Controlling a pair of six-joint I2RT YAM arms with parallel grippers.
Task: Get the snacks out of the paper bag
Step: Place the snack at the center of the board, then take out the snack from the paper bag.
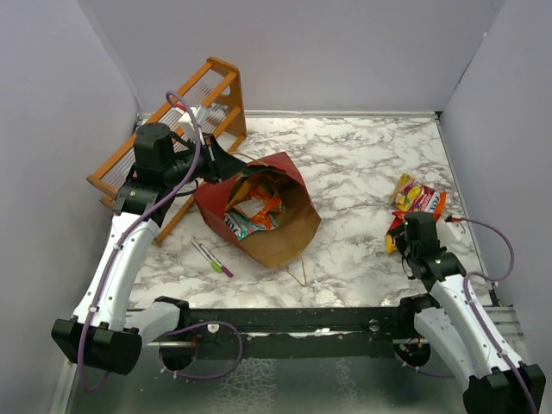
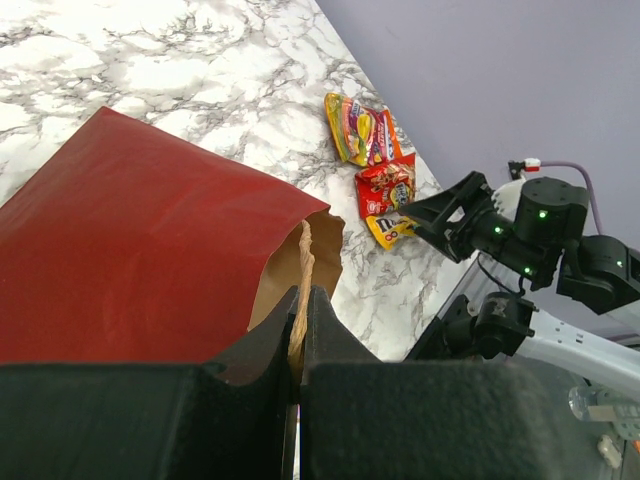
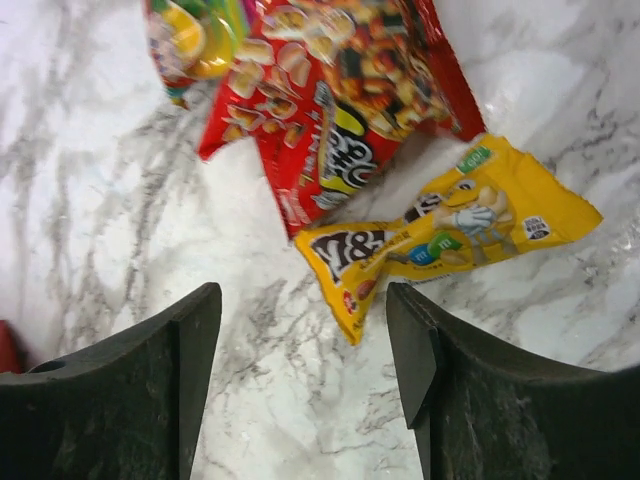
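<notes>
The dark red paper bag [image 1: 285, 220] lies on its side mid-table, its brown mouth open toward the camera, with several snack packets [image 1: 254, 211] inside. My left gripper [image 1: 222, 164] is shut on the bag's tan twisted handle at the back left edge. Three packets lie on the table at the right: a yellow one [image 3: 450, 235], a red one [image 3: 345, 110] and a multicoloured one [image 3: 195, 35]. My right gripper [image 3: 305, 330] is open and empty just in front of the yellow packet, above the marble.
An orange wooden rack [image 1: 172, 129] stands at the back left behind the left arm. A green and a pink marker [image 1: 211, 257] lie in front of the bag. A tan loop handle [image 1: 297, 269] trails from the bag's near edge.
</notes>
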